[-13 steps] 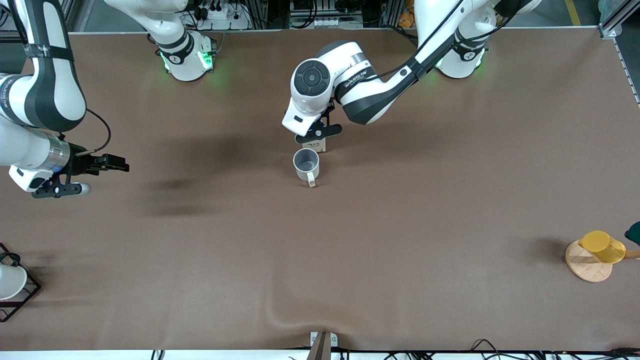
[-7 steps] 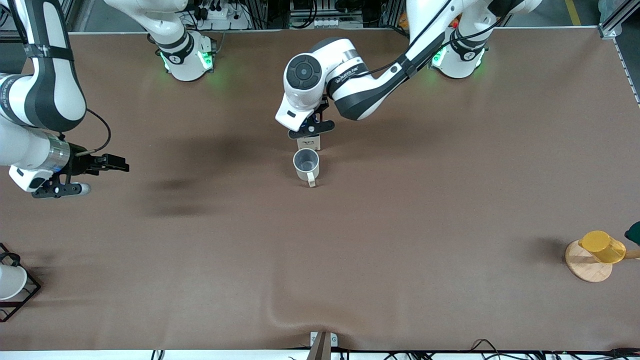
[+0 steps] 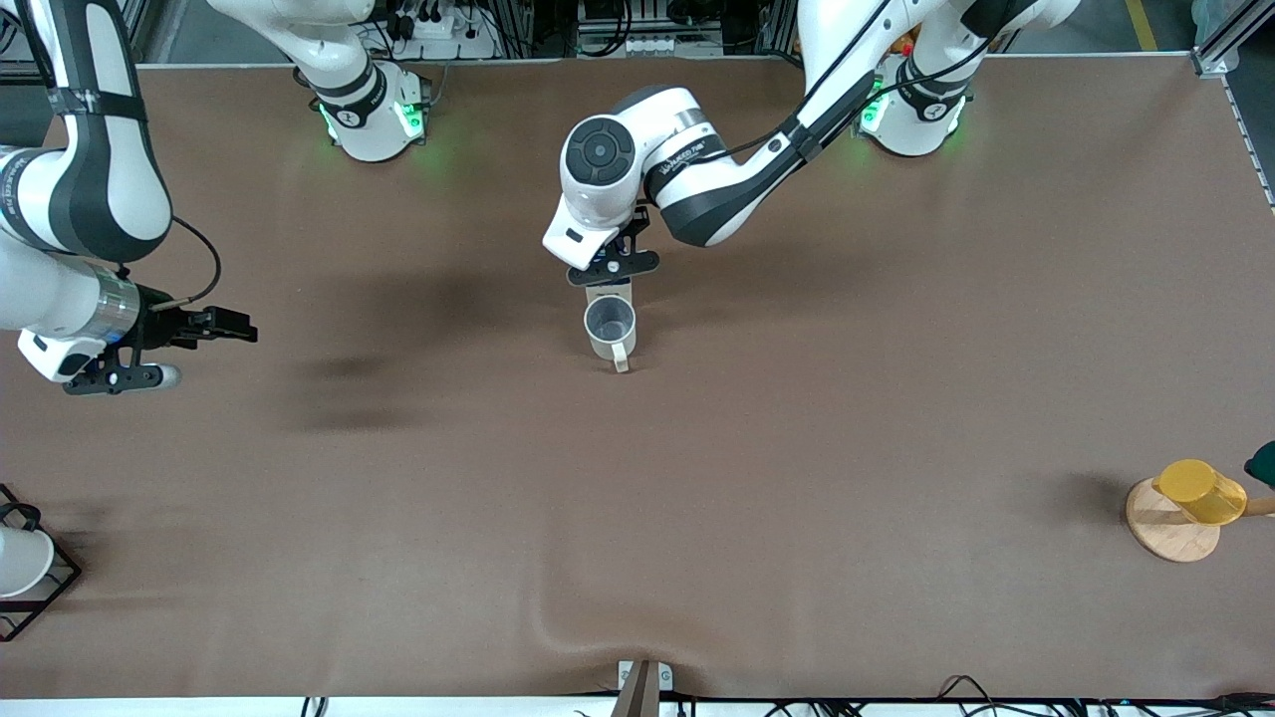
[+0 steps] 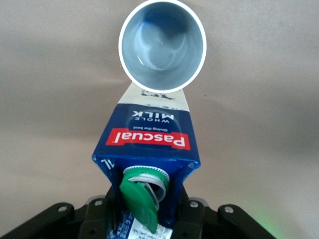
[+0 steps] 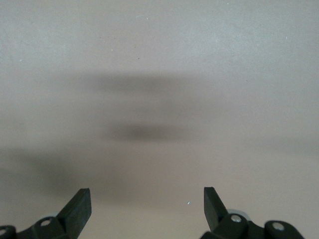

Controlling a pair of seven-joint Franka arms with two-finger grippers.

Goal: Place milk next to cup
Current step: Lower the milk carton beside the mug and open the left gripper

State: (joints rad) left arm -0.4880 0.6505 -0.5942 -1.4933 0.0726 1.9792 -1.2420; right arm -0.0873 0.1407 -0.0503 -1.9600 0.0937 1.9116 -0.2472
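Two arms share the brown table (image 3: 797, 418), and only one of them is busy. The left gripper (image 3: 610, 269) is over the middle of the table, closed on the top of the milk (image 4: 149, 144), a dark blue carton with a red label and a green cap (image 4: 142, 199). In the left wrist view the carton stands upright between the black fingers (image 4: 192, 214), which press on its upper part by the cap. The cup (image 3: 610, 327), an off-white mug with a grey inside, stands just beside the carton, nearer to the front camera, its handle (image 3: 621, 360) pointing toward that camera. From the front only a pale strip of the milk shows under the gripper, right at the mug's rim; whether the two touch I cannot tell. The right gripper (image 3: 204, 326) waits in the air over the right arm's end of the table, holding nothing, its fingers (image 5: 77, 209) spread wide over bare tabletop.
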